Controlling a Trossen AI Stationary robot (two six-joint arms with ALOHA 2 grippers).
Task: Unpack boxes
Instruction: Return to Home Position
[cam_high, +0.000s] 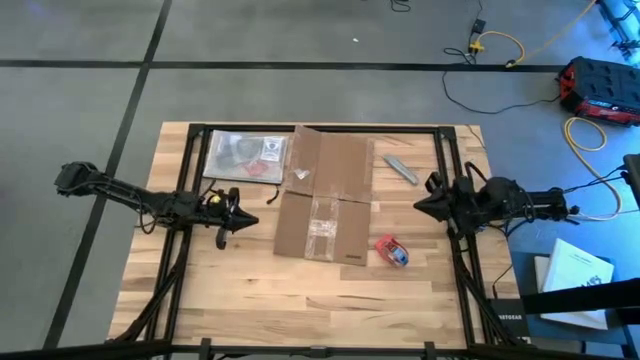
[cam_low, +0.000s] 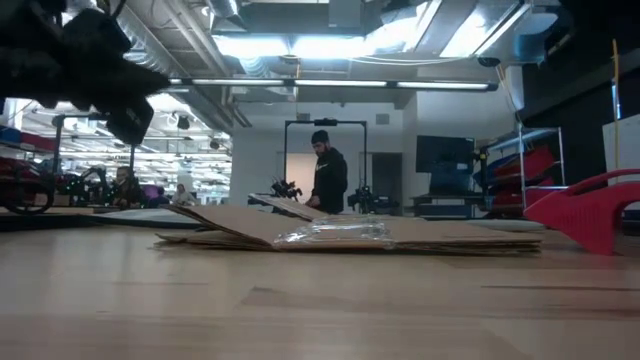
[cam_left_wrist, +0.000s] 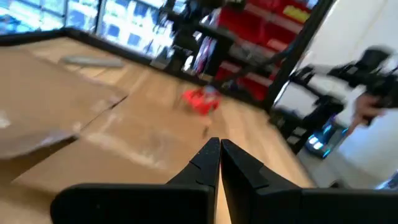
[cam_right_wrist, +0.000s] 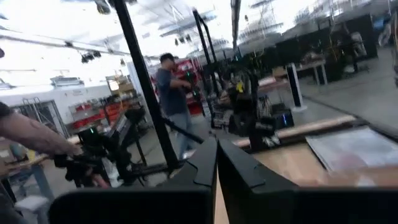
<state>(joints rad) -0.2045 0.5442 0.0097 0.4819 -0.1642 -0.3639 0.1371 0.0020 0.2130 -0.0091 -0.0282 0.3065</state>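
Note:
A flattened brown cardboard box (cam_high: 323, 195) with opened flaps and clear tape strips lies flat in the middle of the table; the low view shows it (cam_low: 350, 235) as a thin stack. My left gripper (cam_high: 247, 221) is shut, left of the box, touching nothing. In the left wrist view its fingers (cam_left_wrist: 219, 152) meet tip to tip, pointing over the cardboard (cam_left_wrist: 56, 106). My right gripper (cam_high: 420, 205) is shut, right of the box and raised above the table, holding nothing.
A clear plastic bag (cam_high: 245, 155) with items inside lies at the far left of the box. A small red-and-blue object (cam_high: 392, 250) sits near the box's near right corner. A grey strip (cam_high: 401, 168) lies far right. A person (cam_low: 326, 172) stands beyond the table.

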